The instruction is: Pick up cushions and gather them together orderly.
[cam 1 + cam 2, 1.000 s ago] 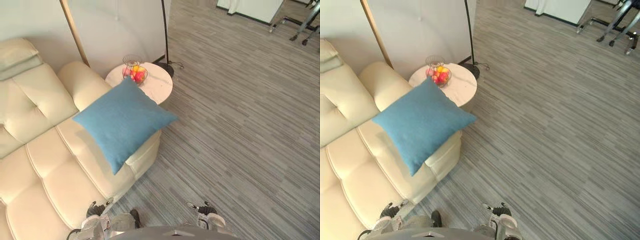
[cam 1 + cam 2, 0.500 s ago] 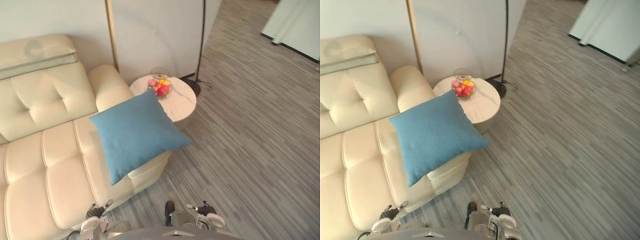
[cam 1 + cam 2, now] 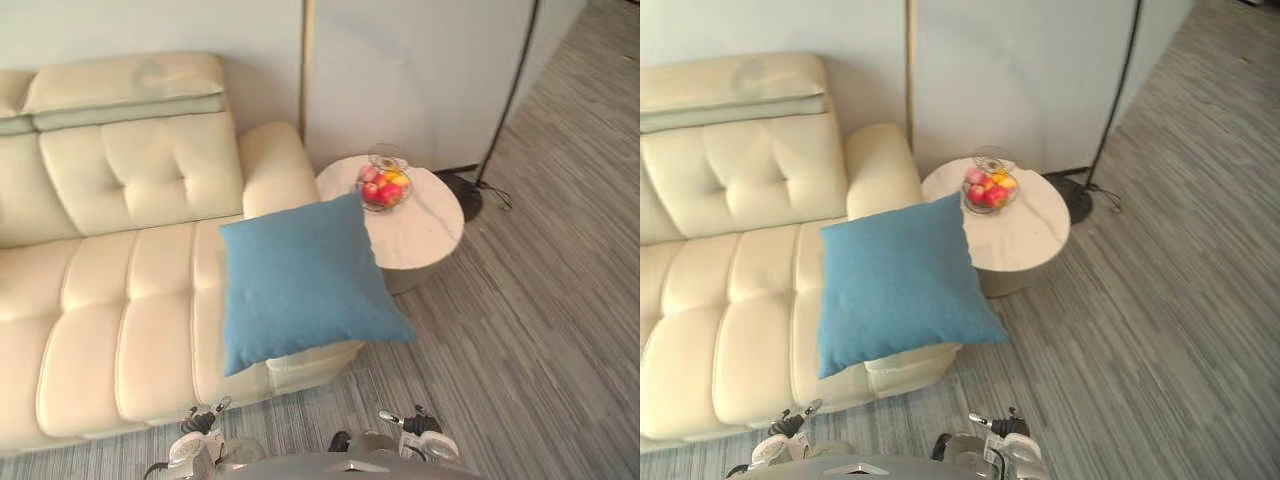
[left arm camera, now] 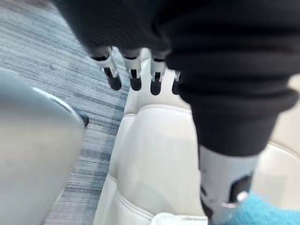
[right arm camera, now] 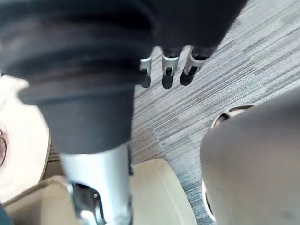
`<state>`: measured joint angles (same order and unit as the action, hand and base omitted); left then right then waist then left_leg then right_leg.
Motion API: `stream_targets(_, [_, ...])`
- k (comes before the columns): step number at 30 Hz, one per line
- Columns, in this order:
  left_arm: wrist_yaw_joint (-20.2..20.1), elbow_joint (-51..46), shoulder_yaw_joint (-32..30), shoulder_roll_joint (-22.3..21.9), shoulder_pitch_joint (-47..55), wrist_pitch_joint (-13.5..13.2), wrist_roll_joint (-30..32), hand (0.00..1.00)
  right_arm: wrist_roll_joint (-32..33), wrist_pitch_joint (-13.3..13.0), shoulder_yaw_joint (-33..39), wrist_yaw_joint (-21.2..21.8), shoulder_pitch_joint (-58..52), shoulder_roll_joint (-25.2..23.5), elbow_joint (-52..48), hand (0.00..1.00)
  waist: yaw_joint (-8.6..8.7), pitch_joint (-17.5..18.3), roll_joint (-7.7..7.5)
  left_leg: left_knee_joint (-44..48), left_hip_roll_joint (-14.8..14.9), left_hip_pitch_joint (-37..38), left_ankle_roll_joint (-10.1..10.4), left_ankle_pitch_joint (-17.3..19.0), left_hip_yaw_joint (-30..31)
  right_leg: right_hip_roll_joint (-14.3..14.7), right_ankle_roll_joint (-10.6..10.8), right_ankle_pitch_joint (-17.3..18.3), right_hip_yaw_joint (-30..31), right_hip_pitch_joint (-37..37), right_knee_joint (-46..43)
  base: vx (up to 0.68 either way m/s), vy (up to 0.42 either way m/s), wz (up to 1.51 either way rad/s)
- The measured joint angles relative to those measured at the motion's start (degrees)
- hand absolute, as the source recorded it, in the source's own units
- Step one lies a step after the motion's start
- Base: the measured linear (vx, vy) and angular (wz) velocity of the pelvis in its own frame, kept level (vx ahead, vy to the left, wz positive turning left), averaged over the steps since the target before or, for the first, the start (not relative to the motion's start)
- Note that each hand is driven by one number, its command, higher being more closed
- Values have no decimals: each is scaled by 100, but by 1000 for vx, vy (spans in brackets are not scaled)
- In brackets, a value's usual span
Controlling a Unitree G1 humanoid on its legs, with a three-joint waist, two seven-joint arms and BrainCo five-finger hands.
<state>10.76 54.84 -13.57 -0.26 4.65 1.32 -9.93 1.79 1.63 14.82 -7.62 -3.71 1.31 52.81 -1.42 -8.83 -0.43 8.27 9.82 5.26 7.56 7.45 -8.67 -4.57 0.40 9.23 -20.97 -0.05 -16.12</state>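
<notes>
Cream sofa (image 4: 154, 150) below slack L robot hand (image 4: 134, 65); R robot hand (image 5: 168, 62) slack.

Soft even light, perhaps from above; faint shadow under blue cushion (image 3: 300, 280).

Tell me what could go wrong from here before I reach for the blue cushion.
1. The blue cushion lies at the cream sofa's end with a corner past the armrest's outer side; a nudge may slide it to the floor.
2. Its far corner looks close to the fruit bowl on the round side table; a wide sweep might knock the bowl.
The left hand and right hand hang open, empty.
</notes>
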Motion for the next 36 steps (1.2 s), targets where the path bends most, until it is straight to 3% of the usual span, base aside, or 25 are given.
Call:
stream_targets(11, [-2, 82, 321, 190, -1, 28, 32, 0, 1, 92, -22, -11, 5, -69, -66, 0, 89, 49, -121, -596, -254, 227, -221, -295, -465, 50, 185, -695, 868, -22, 742, -60, 59, -19])
stream_targets(18, [41, -519, 336, 226, 150, 33, -146, 0, -142, 131, 142, -131, -189, -51, -1669, 0, 146, 17, -221, -1060, -382, 290, -248, -602, -828, 59, 225, -965, 1329, -311, 959, -171, 4, -28])
stream_targets(26, [68, -1810, -286, 300, 323, -1, -409, 0, -451, 157, 893, -190, -247, 482, -3278, 0, 242, 79, -251, -1194, -474, 364, -255, -673, -1064, 88, 304, -1239, 1744, -308, 1259, -78, 12, -17])
stream_targets(36, [406, -2752, -579, 644, 101, -158, -620, 0, -439, 169, 823, -300, 799, 1166, -3966, 0, 257, 198, -161, -1187, -612, 354, -372, -667, -1138, 48, 349, -1550, 1881, -299, 1518, 36, 27, -7])
